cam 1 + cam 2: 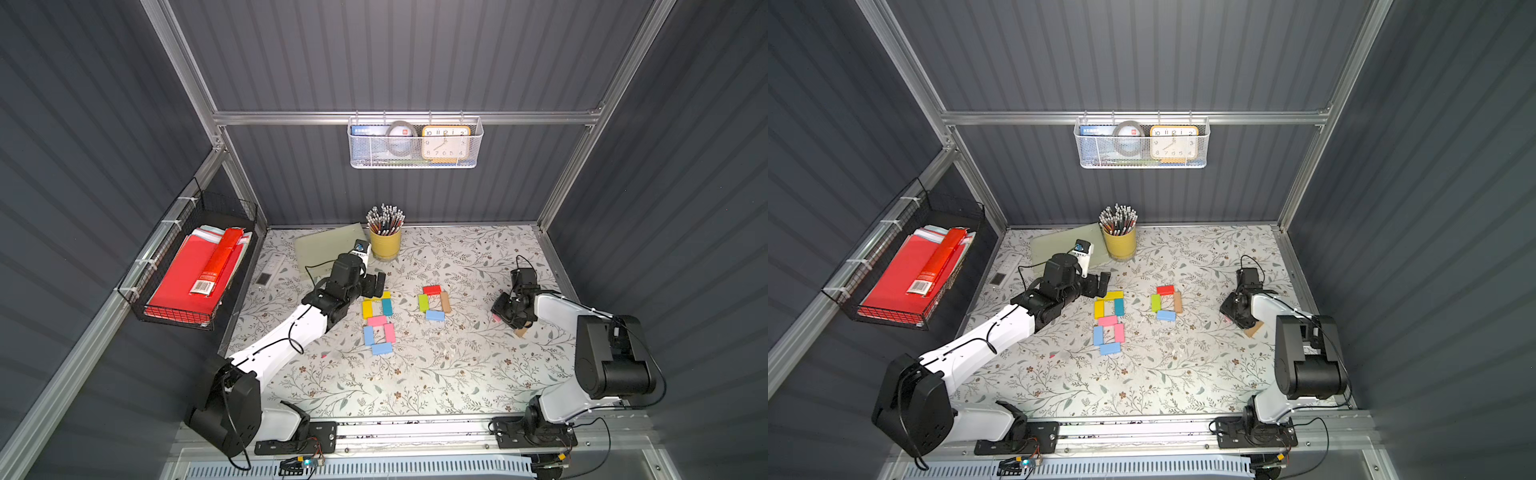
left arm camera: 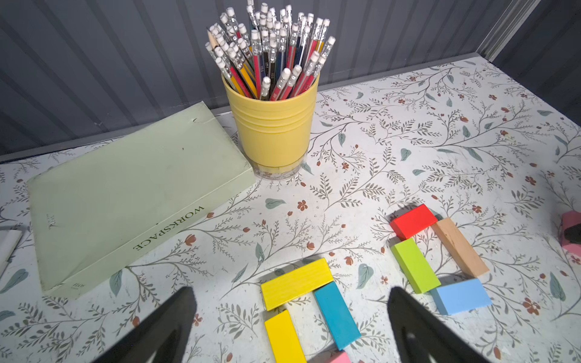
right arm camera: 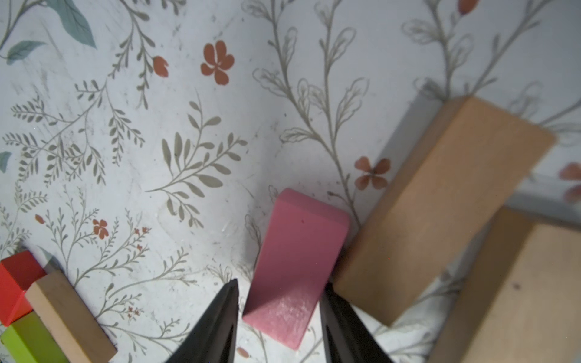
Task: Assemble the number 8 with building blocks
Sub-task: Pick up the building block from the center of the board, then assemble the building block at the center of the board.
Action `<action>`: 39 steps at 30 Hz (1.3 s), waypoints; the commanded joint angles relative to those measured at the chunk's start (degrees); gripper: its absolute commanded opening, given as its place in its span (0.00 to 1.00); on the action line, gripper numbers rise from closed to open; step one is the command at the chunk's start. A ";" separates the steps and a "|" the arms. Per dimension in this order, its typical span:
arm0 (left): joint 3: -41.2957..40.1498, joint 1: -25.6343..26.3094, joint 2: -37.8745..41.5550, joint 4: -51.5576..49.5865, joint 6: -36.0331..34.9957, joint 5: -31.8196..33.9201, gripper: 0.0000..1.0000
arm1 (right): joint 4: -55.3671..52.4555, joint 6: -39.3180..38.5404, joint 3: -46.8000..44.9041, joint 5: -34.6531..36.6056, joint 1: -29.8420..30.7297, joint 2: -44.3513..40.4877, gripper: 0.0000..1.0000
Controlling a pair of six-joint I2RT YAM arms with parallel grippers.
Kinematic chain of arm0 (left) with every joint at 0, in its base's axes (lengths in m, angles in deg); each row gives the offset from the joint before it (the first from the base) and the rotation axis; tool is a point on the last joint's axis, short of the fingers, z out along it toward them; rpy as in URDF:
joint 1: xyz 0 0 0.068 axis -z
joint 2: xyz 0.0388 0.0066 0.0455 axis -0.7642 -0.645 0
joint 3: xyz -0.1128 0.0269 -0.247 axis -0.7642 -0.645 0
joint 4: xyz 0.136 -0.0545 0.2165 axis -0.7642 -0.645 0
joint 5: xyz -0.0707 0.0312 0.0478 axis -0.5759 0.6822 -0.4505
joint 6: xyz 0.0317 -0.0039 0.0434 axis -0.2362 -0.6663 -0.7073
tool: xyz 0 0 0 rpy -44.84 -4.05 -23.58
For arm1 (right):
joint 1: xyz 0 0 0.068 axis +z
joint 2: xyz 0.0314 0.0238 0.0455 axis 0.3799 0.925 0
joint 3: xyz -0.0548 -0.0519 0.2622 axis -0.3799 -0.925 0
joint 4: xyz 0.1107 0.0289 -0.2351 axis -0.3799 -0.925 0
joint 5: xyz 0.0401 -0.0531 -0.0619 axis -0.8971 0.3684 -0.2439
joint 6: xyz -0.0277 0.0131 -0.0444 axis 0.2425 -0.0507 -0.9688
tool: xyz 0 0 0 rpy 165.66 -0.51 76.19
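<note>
Yellow, teal, pink and light-blue blocks (image 1: 367, 308) lie flat on the table (image 1: 415, 382) as the number 8 (image 1: 377, 321). It is made of seven pieces in two stacked loops, and sits near the middle, toward the left arm's side. The left gripper (image 1: 374, 284) hovers over the 8's far end, by the top yellow block (image 2: 295, 283), with its jaws spread wide and nothing between them.

To the right of the 8 and apart from it, four more blocks (red, lime, tan and light blue) form a square loop (image 1: 445, 302).

Well to the right again, the right gripper (image 3: 279, 283) points down at a loose pink block (image 3: 298, 245). Its fingers stand on either side of that block's near end with the jaws partly apart. A sliver of table shows between one finger and the block, so it is not clamped. Two tan blocks (image 3: 440, 204) lie just beside the pink one.
</note>
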 commanded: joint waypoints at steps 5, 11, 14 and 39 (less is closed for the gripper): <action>-0.05 -0.30 0.06 0.02 0.28 -0.39 0.99 | -1.64 -2.87 1.05 -0.43 0.22 3.11 0.27; -0.13 -0.30 0.15 0.06 0.33 -0.30 0.99 | -2.27 -5.61 1.34 -2.56 0.30 3.19 0.10; -0.14 -0.30 0.06 0.11 0.33 -0.38 0.99 | -3.20 -7.25 1.40 -2.49 0.56 2.49 0.07; -0.27 -0.30 0.54 0.29 0.64 0.32 0.99 | -6.31 -3.10 5.77 2.51 29.03 -9.53 0.00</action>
